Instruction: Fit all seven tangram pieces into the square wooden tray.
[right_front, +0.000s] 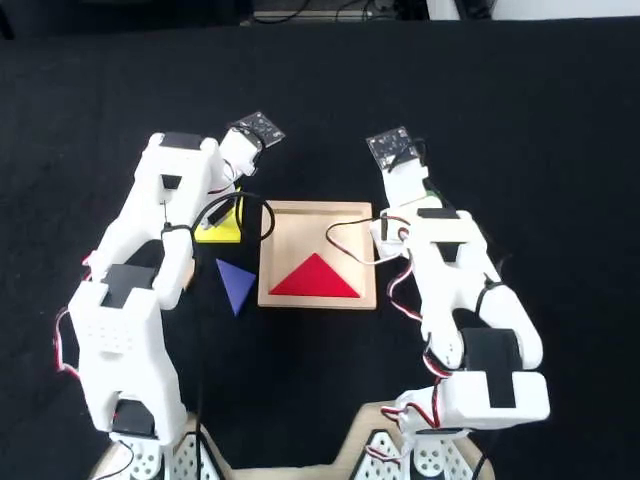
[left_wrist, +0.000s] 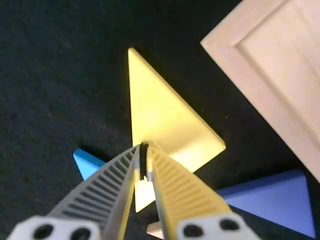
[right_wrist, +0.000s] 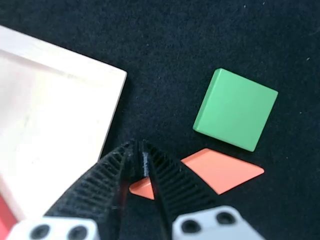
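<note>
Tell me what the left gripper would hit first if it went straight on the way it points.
Probably the yellow triangle: the left gripper, shut, points straight at its edge. Depth is unclear, so the tips may be touching it.

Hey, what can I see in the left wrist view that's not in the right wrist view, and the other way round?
Left wrist view, not the right: a yellow triangle under the shut left gripper, a blue triangle beside it, and a corner of a light blue piece.
Right wrist view, not the left: a green square and an orange parallelogram lying near the right gripper, also shut.
Both: a corner of the wooden tray and the black cloth.
</note>
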